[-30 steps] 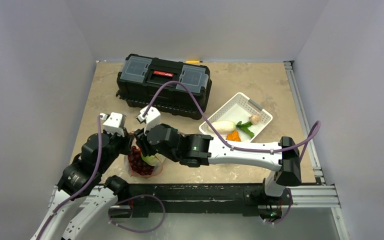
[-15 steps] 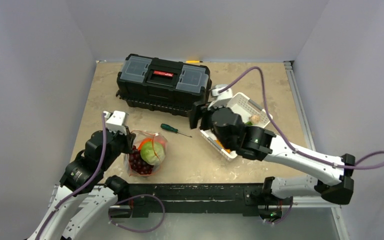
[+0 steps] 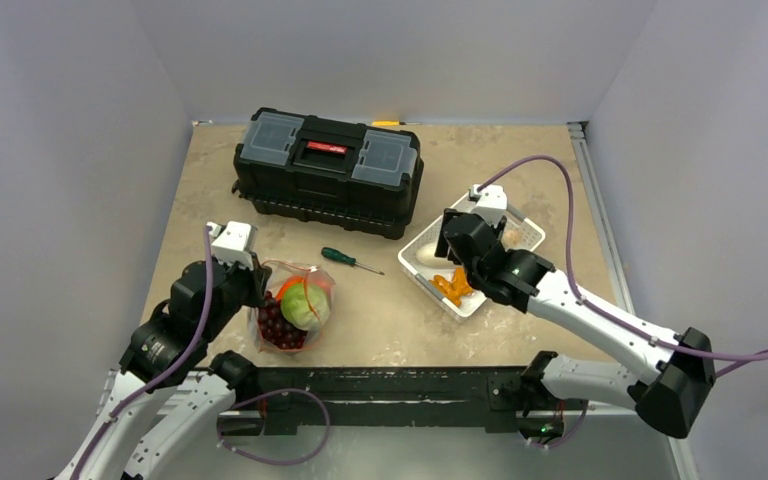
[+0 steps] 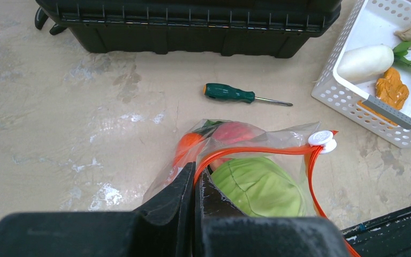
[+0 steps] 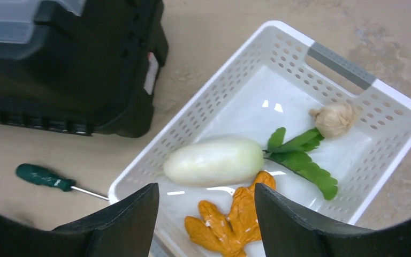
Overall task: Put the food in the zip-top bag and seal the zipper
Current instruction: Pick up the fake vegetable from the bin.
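Right gripper swinging from zip-top bag to basket, jaws wide, empty. Left gripper pinching bag rim. Cabbage inside; zipper gaping.

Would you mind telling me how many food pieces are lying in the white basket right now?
3: a white radish with green leaves across the middle, a garlic bulb just beyond the leaves, and an orange piece beside the radish. Nothing else shows in any view.
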Motion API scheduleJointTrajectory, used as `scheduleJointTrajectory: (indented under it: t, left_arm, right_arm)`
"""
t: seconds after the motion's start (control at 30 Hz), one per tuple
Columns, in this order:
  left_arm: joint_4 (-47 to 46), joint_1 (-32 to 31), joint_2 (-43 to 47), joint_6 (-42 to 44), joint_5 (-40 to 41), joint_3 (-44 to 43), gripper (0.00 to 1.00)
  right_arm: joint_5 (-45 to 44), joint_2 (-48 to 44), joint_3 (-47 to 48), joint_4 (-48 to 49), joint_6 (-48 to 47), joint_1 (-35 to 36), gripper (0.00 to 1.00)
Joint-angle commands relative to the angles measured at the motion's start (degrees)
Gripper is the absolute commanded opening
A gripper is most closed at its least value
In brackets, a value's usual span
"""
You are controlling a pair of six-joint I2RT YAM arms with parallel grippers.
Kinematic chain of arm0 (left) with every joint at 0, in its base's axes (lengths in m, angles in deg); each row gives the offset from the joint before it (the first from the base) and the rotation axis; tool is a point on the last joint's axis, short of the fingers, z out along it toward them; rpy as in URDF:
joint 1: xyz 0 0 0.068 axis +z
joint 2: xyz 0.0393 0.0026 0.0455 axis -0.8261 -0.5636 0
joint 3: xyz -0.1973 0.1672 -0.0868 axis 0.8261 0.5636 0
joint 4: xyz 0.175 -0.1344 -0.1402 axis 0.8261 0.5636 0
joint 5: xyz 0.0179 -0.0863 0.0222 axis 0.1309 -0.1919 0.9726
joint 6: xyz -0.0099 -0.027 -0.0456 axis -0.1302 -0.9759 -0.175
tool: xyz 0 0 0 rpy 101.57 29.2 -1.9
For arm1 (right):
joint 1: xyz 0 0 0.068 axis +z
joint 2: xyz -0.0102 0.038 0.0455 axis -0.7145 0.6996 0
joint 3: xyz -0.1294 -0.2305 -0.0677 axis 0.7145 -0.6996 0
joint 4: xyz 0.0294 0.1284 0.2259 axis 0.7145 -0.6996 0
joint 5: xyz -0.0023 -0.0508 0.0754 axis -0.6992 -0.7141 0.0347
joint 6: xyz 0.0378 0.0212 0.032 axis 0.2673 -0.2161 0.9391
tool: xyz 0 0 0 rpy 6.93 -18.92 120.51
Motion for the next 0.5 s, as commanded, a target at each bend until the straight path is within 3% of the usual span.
scheduleJointTrajectory:
  t: [0.0, 0.23, 0.47]
  left_arm:
    - [-1.94, -0.08, -0.52, 0.86, 0.96, -1.25, 0.00]
    - [-2.00, -0.12, -0.44, 0.83, 1.09, -1.20, 0.00]
    - [-1.78, -0.08, -0.26, 0.74, 1.52, -1.24, 0.00]
  right_arm:
    - [-6.87, 3.05, -2.18, -0.46, 1.88, -4.91, 0.63]
    - [-9.91, 17.10, 2.43, 0.34, -4.92, -19.36, 0.63]
    - [-12.02, 31.38, 7.87, 2.26, -6.20, -23.62, 0.64]
